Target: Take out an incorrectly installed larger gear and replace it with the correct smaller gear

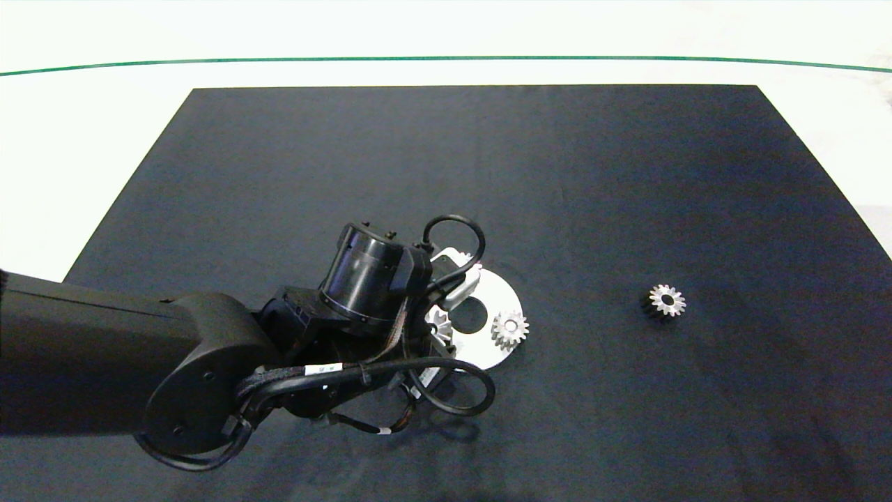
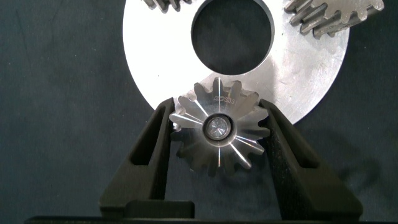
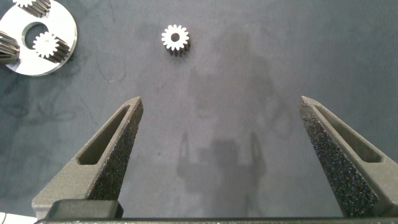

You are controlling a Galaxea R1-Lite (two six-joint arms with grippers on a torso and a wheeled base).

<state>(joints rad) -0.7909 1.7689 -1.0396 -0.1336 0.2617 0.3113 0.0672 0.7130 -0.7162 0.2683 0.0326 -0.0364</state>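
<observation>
Reaching in from the left edge of the head view, our left arm bends over the round silver plate (image 1: 503, 293) that lies on the dark mat (image 1: 557, 174) covering the tabletop (image 1: 104, 118). There the left claw (image 2: 217, 134) is clenched on the larger gear (image 2: 219, 130): in the left wrist view both grey fingers (image 2: 152, 149) press against its pointed teeth from opposite sides, and the gear sits at the plate's rim, partly over the mat. From above we see only a sliver of that gear beneath the wrist. Just beside it, past the plate's big round hole (image 1: 469, 314), a mounted gear (image 1: 509, 329) with blunt teeth stands near the plate's right edge, and a third gear peeks out at the plate's far side. Well apart to the right, the smaller gear (image 1: 666, 300) lies alone on the mat. Our right claw (image 3: 221, 155) hangs released, fingers spread wide above bare mat, with the smaller gear ahead of it.
</observation>
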